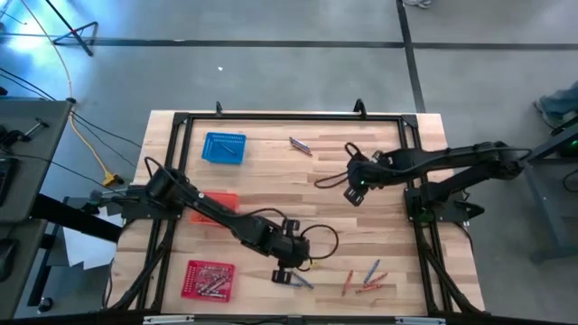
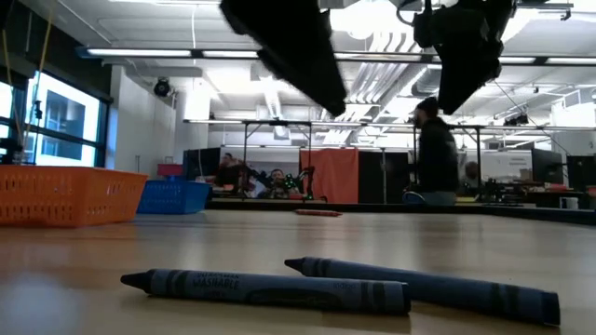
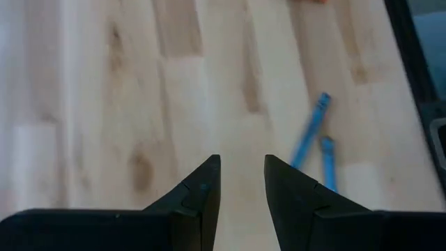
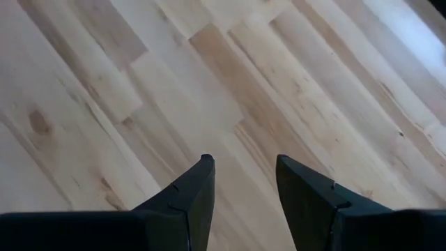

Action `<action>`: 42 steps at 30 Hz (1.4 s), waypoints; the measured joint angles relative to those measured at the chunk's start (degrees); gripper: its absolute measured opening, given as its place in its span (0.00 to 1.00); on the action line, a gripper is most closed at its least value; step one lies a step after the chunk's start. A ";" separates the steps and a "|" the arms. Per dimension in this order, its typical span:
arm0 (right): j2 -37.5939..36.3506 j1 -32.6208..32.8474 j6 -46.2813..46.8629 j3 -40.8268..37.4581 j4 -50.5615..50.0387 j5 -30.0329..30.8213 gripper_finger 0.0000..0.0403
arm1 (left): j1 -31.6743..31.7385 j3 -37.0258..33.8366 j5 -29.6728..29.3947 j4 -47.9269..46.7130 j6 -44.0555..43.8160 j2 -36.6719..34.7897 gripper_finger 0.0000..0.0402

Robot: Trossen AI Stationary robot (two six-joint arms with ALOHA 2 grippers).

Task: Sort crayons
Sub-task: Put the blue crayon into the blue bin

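Two blue crayons (image 3: 310, 136) lie flat on the wood near the table's front edge (image 1: 302, 282) and show close in the low view (image 2: 270, 288). My left gripper (image 1: 284, 274) hangs just behind them, open, fingers (image 3: 242, 174) over bare wood. Several orange and blue crayons (image 1: 366, 280) lie farther right along the front. Two more crayons (image 1: 301, 146) lie at the far middle. My right gripper (image 1: 354, 192) hangs open over bare wood (image 4: 244, 174) right of centre. The red basket (image 1: 209, 279) holds several crayons.
A blue basket (image 1: 224, 147) stands at the far left and an orange basket (image 1: 221, 200) lies partly under my left arm. A black frame (image 1: 271, 116) runs round the table's edges. People stand in the room beyond the far edge (image 2: 436, 149).
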 joint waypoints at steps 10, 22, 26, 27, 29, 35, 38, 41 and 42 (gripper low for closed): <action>2.73 1.17 -1.33 0.00 -3.50 1.41 0.37 | -1.17 0.00 6.93 0.33 -6.78 3.39 0.25; 2.66 -3.39 -1.31 0.00 -9.15 2.29 0.37 | -0.59 -0.02 13.89 7.88 -6.62 6.00 0.25; 2.66 -5.04 -2.58 0.00 -9.13 2.31 0.37 | -0.61 0.04 13.97 10.81 -6.51 6.70 0.25; 2.66 -5.36 -2.68 0.00 -9.11 2.30 0.37 | -0.61 0.01 13.98 11.02 -6.14 6.98 0.25; 2.66 -5.88 -2.82 0.00 -9.11 2.29 0.37 | -0.61 -0.10 14.90 10.55 -5.07 7.50 0.25; 2.66 -6.27 -2.79 0.00 -9.39 2.00 0.37 | -0.52 -0.07 16.55 10.49 -5.06 9.98 0.25; 2.66 -6.25 -2.52 0.00 -9.37 1.92 0.37 | -0.43 0.03 16.59 10.98 -4.33 10.40 0.25; 2.66 -6.25 -2.38 0.00 -9.37 1.89 0.37 | -0.08 -0.11 16.53 10.23 -2.43 10.81 0.25; 2.66 -6.25 -2.38 0.00 -9.37 1.84 0.37 | 0.14 -0.08 16.58 10.74 -2.03 11.12 0.25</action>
